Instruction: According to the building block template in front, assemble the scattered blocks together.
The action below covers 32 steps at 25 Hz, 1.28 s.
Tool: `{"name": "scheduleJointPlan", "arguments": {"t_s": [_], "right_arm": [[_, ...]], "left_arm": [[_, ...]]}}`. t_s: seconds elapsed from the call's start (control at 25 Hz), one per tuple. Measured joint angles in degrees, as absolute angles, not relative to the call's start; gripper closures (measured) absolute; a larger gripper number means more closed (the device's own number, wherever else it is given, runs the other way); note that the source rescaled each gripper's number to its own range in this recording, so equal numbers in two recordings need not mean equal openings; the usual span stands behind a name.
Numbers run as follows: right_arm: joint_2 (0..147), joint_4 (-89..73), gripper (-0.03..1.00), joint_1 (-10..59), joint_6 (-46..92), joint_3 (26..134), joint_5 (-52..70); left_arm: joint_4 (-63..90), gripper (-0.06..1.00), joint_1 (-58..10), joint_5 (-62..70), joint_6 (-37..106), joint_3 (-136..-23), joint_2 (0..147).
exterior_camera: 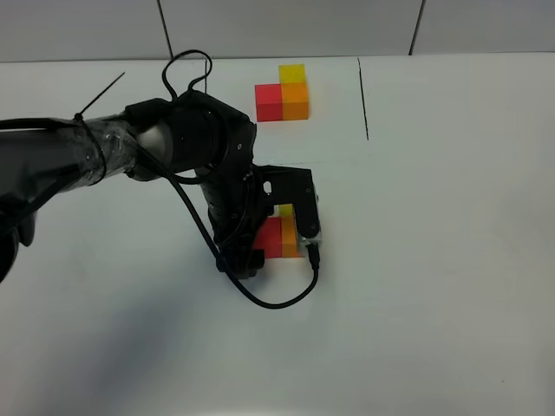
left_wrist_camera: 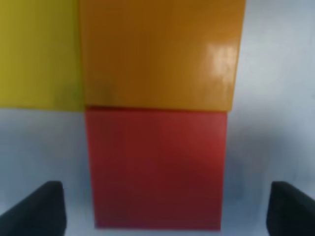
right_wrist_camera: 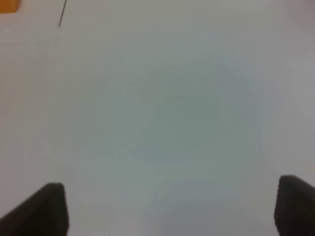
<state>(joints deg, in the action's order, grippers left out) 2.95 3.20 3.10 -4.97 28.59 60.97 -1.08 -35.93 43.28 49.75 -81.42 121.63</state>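
On the white counter point(exterior_camera: 451, 260), the left claw point(left_wrist_camera: 162, 209) hangs released, fingers spread wide either side of the red block point(left_wrist_camera: 156, 169), which touches the orange point(left_wrist_camera: 157, 54) and yellow point(left_wrist_camera: 37, 54) blocks, with the template point(exterior_camera: 284, 94) at the far side and the right claw point(right_wrist_camera: 172, 209) released over bare counter.

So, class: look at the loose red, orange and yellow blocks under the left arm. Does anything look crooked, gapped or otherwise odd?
Nothing stands out. The red block sits flush against the orange block, with the yellow block beside the orange, edges aligned. The left gripper has open jaws either side of the red block.
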Motion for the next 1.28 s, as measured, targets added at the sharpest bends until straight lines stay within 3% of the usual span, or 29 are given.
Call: {"name": "scheduleJointPlan", "arguments": {"t_s": [0.08,0.24,0.8,1.28], "right_arm": [[3.0,3.2,0.17,3.1,-4.9,28.6,61.0],[3.0,3.2,0.17,3.1,-4.9,28.6,61.0],[3.0,3.2,0.17,3.1,-4.9,28.6,61.0],[3.0,3.2,0.17,3.1,-4.9,28.6,61.0]], "left_arm": [[-1.1,-0.02,-35.9,43.9,49.4,-81.4,119.8],[-1.1,-0.05,-35.8,45.2,46.6,-81.4,115.5],[-1.1,-0.06,-22.8,45.6,32.8,-80.7,106.7],[-1.2,-0.05,-12.0,39.0,20.1,-65.6,92.1]]}}
